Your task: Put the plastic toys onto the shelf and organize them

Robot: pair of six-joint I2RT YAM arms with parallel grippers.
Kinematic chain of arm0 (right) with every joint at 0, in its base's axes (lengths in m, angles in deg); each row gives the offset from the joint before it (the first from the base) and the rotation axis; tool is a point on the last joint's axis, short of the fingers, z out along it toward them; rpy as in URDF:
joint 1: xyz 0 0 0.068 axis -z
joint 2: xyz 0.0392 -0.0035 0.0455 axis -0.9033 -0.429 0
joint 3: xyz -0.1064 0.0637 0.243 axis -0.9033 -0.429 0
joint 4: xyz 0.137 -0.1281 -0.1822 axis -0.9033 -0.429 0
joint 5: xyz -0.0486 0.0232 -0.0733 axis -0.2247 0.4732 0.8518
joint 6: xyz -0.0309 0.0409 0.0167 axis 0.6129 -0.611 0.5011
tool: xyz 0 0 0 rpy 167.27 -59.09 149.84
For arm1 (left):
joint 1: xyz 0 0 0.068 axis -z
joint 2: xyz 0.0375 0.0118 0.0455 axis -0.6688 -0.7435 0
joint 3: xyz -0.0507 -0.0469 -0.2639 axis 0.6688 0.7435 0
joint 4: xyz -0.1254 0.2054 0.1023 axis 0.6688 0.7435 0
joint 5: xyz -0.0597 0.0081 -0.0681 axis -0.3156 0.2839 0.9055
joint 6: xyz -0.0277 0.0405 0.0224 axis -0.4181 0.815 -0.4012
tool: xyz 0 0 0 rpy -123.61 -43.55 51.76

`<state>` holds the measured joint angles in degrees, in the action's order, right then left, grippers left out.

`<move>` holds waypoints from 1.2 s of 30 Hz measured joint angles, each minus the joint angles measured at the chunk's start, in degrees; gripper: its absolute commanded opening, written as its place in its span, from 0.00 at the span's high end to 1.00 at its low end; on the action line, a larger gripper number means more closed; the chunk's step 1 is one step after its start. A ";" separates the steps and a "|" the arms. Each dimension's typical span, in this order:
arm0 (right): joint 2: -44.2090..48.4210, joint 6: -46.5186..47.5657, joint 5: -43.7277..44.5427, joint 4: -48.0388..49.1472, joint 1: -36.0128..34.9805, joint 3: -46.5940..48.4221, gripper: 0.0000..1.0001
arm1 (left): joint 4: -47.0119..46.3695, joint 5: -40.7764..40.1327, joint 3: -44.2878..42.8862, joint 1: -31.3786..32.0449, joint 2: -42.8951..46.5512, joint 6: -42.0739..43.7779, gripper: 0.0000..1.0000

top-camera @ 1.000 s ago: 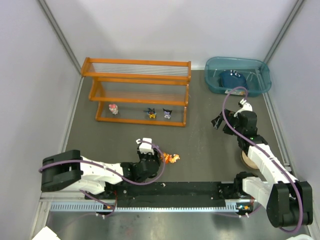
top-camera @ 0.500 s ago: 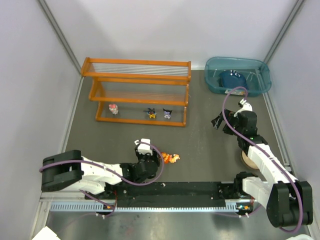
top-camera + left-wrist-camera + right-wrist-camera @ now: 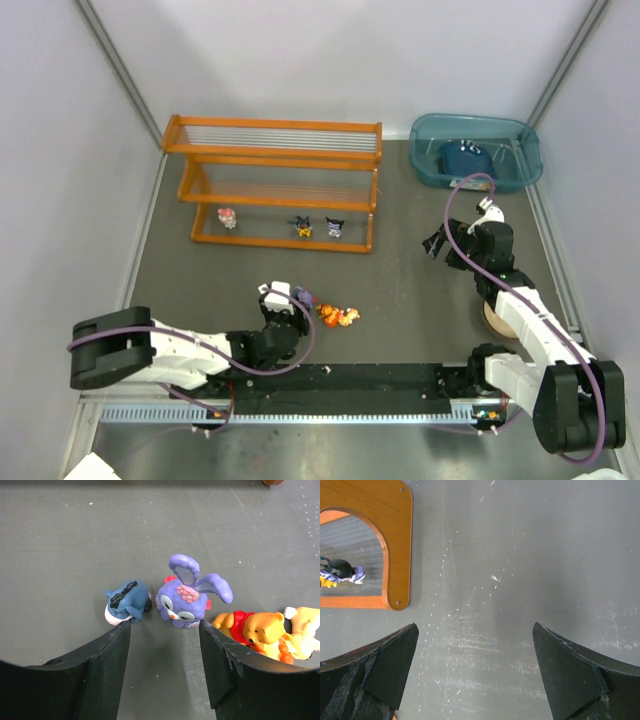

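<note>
Several plastic toys lie on the grey table just beyond my left gripper: a blue donkey, a purple long-eared figure, an orange bear and a pale orange one. That gripper is open and holds nothing; its left fingertip almost touches the donkey. From above, the purple toy and orange toys show. The orange shelf carries three toys on its bottom tier. My right gripper hangs open and empty beside the shelf's end panel.
A teal bin with a dark blue item stands at the back right. A round tan object lies under the right arm. A black rail runs along the near edge; grey walls close in both sides.
My left gripper has drawn back to the left and its jaws have widened. The purple toy now shows in front of it. The right arm has not moved.
</note>
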<state>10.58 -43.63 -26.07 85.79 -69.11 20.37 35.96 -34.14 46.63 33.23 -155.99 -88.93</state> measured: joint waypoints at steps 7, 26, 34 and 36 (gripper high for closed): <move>-0.02 0.00 0.00 0.00 0.00 0.00 0.01 | -5.66 2.89 3.02 -1.09 4.52 5.38 0.36; -0.02 0.00 0.00 0.00 0.00 0.00 0.01 | -12.28 12.11 3.72 -6.71 3.74 11.72 0.45; -0.02 0.02 0.02 0.00 0.00 0.00 0.01 | -13.57 14.21 3.87 -8.96 3.13 12.22 0.49; -0.02 0.07 0.02 0.00 0.00 0.00 0.01 | -13.90 14.86 3.87 -9.25 2.69 12.37 0.49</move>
<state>10.56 -43.57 -26.05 85.79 -69.11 20.37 22.06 -19.28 50.50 23.98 -153.30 -76.56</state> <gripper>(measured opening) 0.987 0.515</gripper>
